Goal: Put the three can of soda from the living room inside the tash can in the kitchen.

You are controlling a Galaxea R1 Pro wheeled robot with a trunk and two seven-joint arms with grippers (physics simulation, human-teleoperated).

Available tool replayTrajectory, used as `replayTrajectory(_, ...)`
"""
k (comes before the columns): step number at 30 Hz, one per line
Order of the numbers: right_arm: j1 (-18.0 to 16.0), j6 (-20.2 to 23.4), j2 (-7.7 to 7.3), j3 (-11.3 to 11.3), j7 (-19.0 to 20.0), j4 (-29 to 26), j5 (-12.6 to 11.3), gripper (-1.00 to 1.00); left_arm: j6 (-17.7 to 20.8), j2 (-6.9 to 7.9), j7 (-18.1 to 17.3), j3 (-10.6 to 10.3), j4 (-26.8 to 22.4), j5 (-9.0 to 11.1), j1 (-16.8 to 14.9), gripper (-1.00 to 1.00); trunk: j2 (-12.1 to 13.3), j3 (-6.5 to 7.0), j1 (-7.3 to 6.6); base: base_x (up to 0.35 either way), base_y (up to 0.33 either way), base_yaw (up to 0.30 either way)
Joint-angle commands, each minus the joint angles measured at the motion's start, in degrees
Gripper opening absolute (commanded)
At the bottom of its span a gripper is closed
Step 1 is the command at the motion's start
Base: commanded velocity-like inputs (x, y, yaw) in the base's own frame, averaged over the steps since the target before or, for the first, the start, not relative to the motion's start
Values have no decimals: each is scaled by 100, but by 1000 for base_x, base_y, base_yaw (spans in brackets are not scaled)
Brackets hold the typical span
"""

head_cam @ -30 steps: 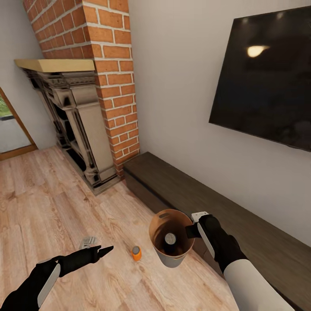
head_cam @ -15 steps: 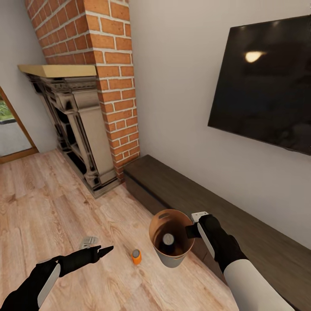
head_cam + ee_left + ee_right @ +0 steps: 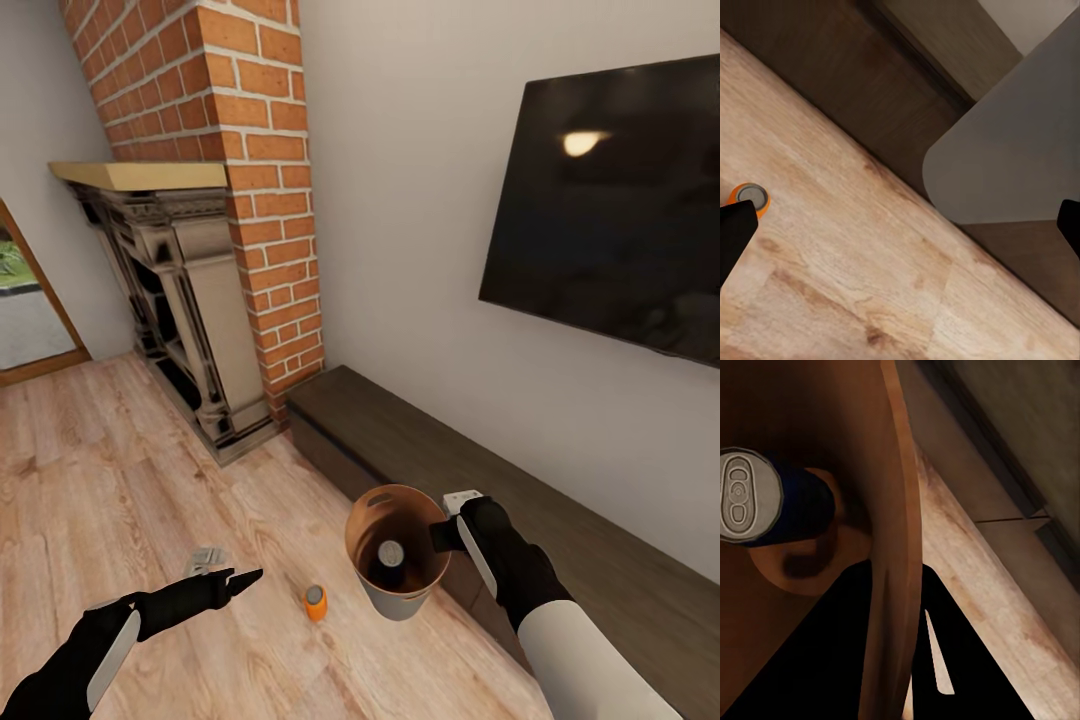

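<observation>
My right gripper [image 3: 447,535] is shut on the rim of the tash can [image 3: 400,590], a pale grey bucket with an orange-brown inside, and holds it upright above the plank floor. In the right wrist view one finger is inside the bucket wall [image 3: 894,510] and one outside. A dark blue can of soda [image 3: 390,556] stands in the bucket, its grey top [image 3: 746,495] up. One orange can of soda [image 3: 316,602] stands on the floor between my arms. My left gripper [image 3: 245,578] hangs open left of that orange can [image 3: 750,197]. The second orange can is out of view.
A red-brick fireplace [image 3: 200,300] stands ahead on the left. A long low dark-wood cabinet [image 3: 520,480] runs along the wall under a black TV [image 3: 620,210], close behind the bucket. A small grey piece near my left fingertips is part of my left gripper. A glass door [image 3: 25,310] is far left.
The whole view has shifted, with the fireplace, cabinet and orange can sliding a little lower in the picture. Both arms and the bucket keep their places in the view.
</observation>
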Motion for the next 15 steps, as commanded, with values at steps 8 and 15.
replayTrajectory(8, -2, -1, 1, -3, 22, 4, -86, -100, 0, 3, -16, 0, 9, 0, -1, 100, 0, 24, 0, 0, 146, 0)
replayTrajectory(15, -2, -1, 1, -3, 22, 13, -86, -100, 0, 4, -18, 0, 158, 1, 0, 100, 0, 26, 0, -8, 302, -142)
